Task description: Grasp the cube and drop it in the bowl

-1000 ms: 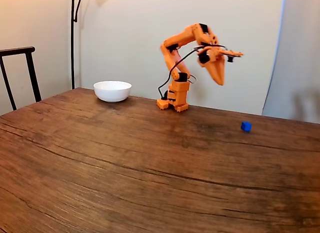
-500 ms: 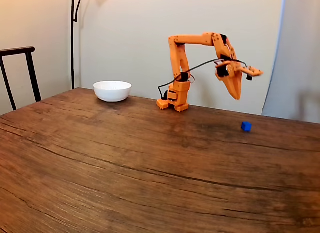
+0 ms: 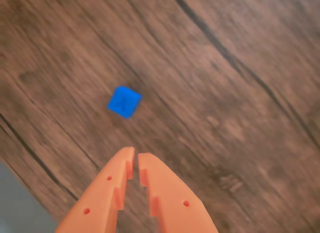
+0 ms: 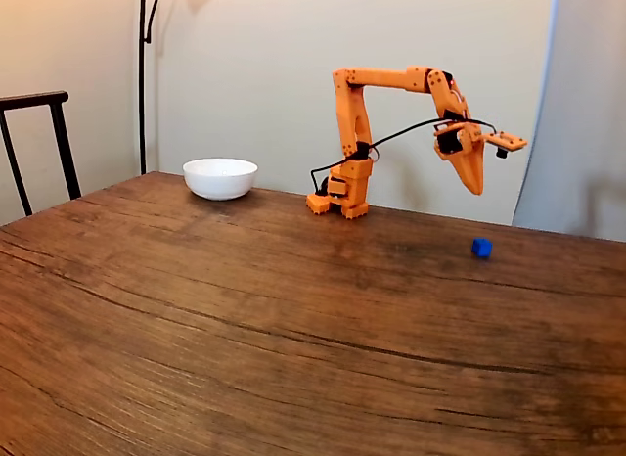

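The tiny blue cube (image 4: 481, 248) lies on the brown wooden table (image 4: 245, 309) at the right in the fixed view. My orange gripper (image 4: 478, 189) hangs in the air well above it, tip pointing down, fingers together. In the wrist view the cube (image 3: 124, 102) sits on the wood ahead of the fingertips, a little to the left, and my gripper (image 3: 134, 155) comes in from the bottom edge, shut, with only a thin slit between the fingers (image 3: 155, 180) and nothing held. The white bowl (image 4: 220, 177) stands at the far left of the table, left of the arm's base.
The arm's base (image 4: 338, 200) stands at the table's back edge. A dark chair back (image 4: 39, 143) is at the far left, and a black lamp pole (image 4: 143, 74) rises behind the bowl. The table edge shows at the bottom left of the wrist view.
The arm has stretched a little further out to the right, carrying the gripper to a spot above the cube. Cube and bowl have stayed put.
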Robot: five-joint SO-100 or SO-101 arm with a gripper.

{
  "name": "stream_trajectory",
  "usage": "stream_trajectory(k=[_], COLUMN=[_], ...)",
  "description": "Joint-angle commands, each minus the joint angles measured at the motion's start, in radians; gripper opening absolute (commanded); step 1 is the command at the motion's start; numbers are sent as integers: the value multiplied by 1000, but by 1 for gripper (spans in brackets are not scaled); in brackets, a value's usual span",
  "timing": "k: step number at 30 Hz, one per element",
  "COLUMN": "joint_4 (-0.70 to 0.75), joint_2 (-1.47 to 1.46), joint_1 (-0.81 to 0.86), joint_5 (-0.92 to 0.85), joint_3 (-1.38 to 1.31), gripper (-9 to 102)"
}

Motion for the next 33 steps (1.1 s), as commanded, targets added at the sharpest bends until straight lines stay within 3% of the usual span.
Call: stream_trajectory(k=[1, 20, 33], joint_4=[-5, -15, -178], joint_2=[-20, -249, -382], joint_1=[-12, -84, -107], joint_5=[-20, -189, -296], joint_3=[-44, -141, -141], gripper=[3, 35, 37])
